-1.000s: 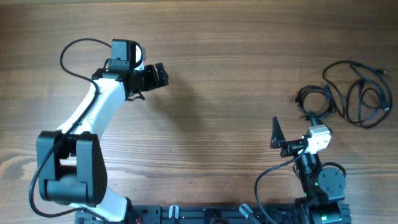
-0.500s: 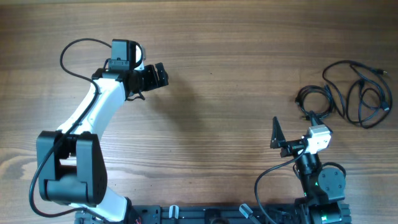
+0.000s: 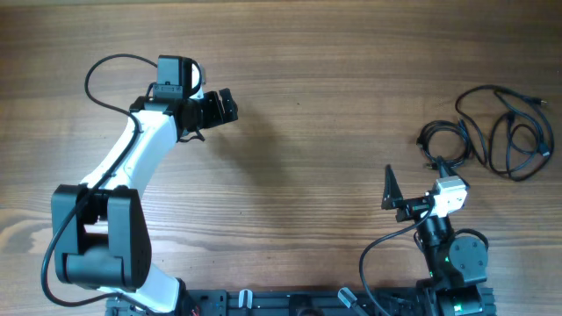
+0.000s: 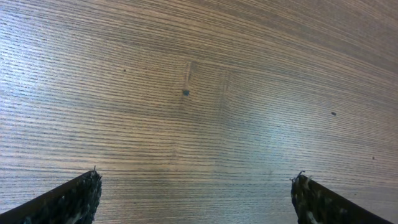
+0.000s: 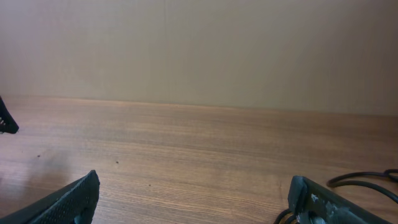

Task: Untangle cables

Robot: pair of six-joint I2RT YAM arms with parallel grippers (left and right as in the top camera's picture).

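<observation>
The cables [image 3: 492, 132] lie at the right side of the wooden table as thin black cords, a small coil [image 3: 443, 140] on the left joined to larger loose loops [image 3: 518, 140] on the right. A bit of cable shows at the right edge of the right wrist view [image 5: 367, 180]. My right gripper [image 3: 392, 189] is open and empty near the table's front, a little below and left of the coil. My left gripper [image 3: 224, 107] is open and empty over bare wood at the far left, well away from the cables; its view shows only wood between its fingertips [image 4: 196, 193].
The left arm's thick black wire [image 3: 101, 79] loops over the table at the upper left. The arm bases [image 3: 307, 303] stand along the front edge. A pale wall [image 5: 199, 50] rises behind the table's far edge.
</observation>
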